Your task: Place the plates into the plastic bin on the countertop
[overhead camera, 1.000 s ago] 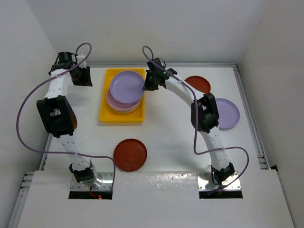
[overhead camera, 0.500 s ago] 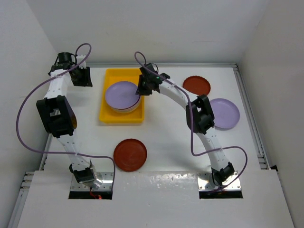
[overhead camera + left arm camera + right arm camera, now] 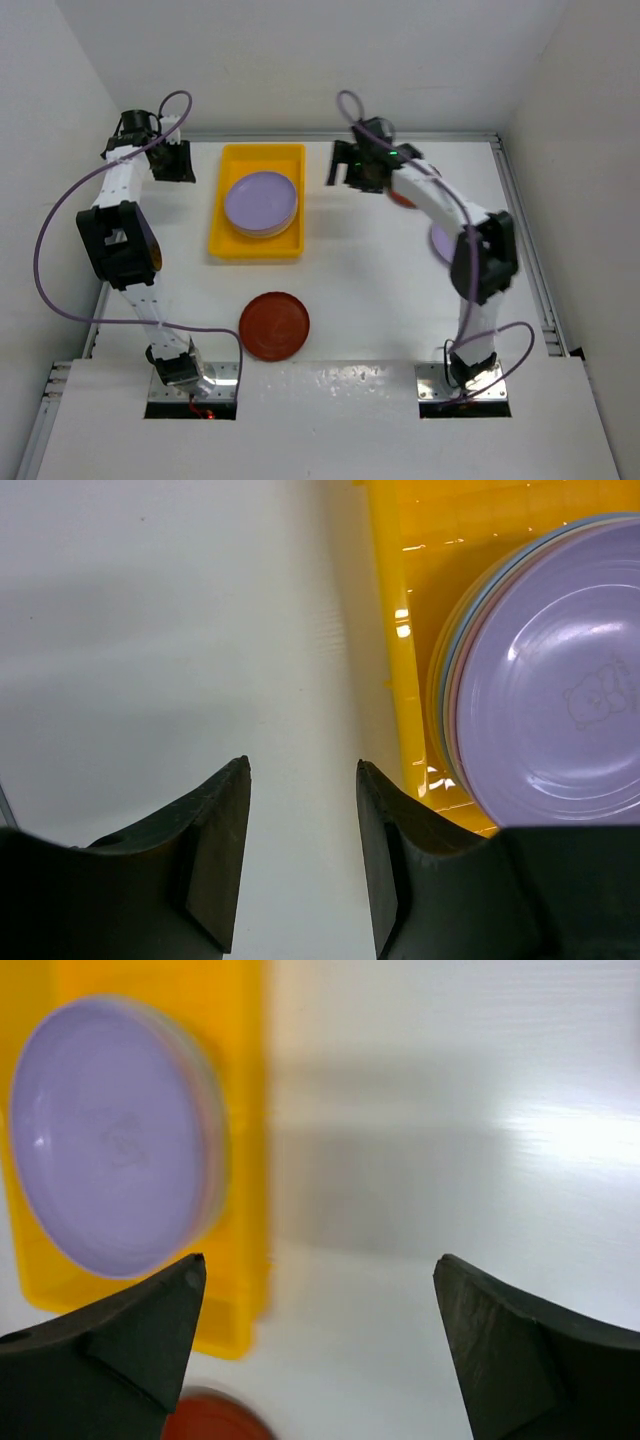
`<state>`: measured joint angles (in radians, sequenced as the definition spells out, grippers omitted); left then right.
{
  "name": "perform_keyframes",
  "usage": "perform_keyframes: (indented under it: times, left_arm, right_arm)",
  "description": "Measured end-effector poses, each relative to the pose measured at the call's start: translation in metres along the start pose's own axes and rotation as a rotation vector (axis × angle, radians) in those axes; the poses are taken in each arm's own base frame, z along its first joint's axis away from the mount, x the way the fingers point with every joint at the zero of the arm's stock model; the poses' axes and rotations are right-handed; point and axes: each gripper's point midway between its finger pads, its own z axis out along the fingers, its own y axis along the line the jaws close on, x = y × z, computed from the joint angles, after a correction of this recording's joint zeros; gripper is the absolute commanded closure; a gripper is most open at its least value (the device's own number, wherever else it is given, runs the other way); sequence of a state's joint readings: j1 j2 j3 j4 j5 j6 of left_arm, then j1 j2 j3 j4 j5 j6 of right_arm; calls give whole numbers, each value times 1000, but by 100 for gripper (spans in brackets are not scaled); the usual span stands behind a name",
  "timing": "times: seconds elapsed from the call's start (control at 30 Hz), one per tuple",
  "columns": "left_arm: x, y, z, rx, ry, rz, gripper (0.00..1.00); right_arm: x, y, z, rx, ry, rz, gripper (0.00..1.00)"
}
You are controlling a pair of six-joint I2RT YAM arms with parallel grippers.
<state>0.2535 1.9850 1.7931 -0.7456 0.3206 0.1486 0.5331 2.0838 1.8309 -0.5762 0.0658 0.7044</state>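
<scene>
The right arm rises from its base at the near edge and arches over the countertop, bending leftward at the elbow. This puts the right gripper near the far edge, just to the right of the plastic bin. Its fingers are spread wide with nothing between them – mostly bare white surface shows in the gap. From the right wrist camera the bin lies off to the left of the claw, apart from it. Inside is a stack of plates topped by a lavender plate.

The left arm stretches up along the left side, and the left gripper sits by the far left corner, beside the bin's left wall. Its fingers are parted a moderate way and hold nothing. The stack lies to the right of them, inside the bin.

A dark red plate rests on the countertop in front of the bin, well apart from both claws. Slivers of a second lavender plate and another dark red plate show under the right arm.
</scene>
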Motion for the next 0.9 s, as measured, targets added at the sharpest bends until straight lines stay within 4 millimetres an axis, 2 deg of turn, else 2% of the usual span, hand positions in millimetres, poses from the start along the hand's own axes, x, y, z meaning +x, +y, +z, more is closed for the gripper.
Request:
perform_keyframes:
  times: [0.07,0.1,0.13,0.17,0.2,0.23,0.27,0.3,0.33,0.37,0.4,0.43,0.5,0.53,0.73,0.9]
  left_arm:
    - [-1,-1,-1,6,-3,-1,50]
    - [-1,-2,-1,9,-6,-2,50]
    - [-2,-2,-2,11,-8,-3,50]
    - [-2,-3,-3,16,-11,-3,50]
    - [-3,-4,-3,18,-13,-3,50]
    - [-4,-4,-4,20,-15,-2,50]
    - [-4,-5,-4,22,-17,-2,50]
    - [-5,-5,-5,23,-19,-1,50]
    - [-5,-5,-5,24,-20,0,50]
    - [-5,-5,-5,25,-20,0,50]
    - [-5,-5,-5,26,-20,0,50]
    - [-5,-6,-5,26,-20,0,50]
    - [-5,-6,-5,27,-20,1,50]
    - [-5,-6,-5,27,-20,1,50]
    - [-5,-6,-5,26,-20,1,50]
    - [-7,-6,-7,23,-26,3,50]
  right_arm:
    - [-15,-51,-46,61,-54,56,5]
    - [-24,-85,-70,106,-97,104,20]
    - [-25,-99,-79,128,-112,124,44]
    - [-29,-148,-106,195,-164,203,84]
    - [-26,-181,-121,245,-189,260,86]
    - [-13,-216,-133,294,-206,342,83]
    - [6,-250,-142,359,-202,416,73]
    - [28,-280,-147,416,-187,488,46]
    - [55,-309,-150,483,-163,573,40]
    - [92,-335,-152,553,-102,650,34]
    - [118,-350,-154,603,-57,708,27]
    - [145,-361,-156,646,-7,762,26]
    - [174,-371,-162,699,49,824,26]
    - [180,-377,-166,718,51,853,26]
    - [170,-405,-174,722,-67,954,36]
    - [166,-410,-161,682,-72,972,39]
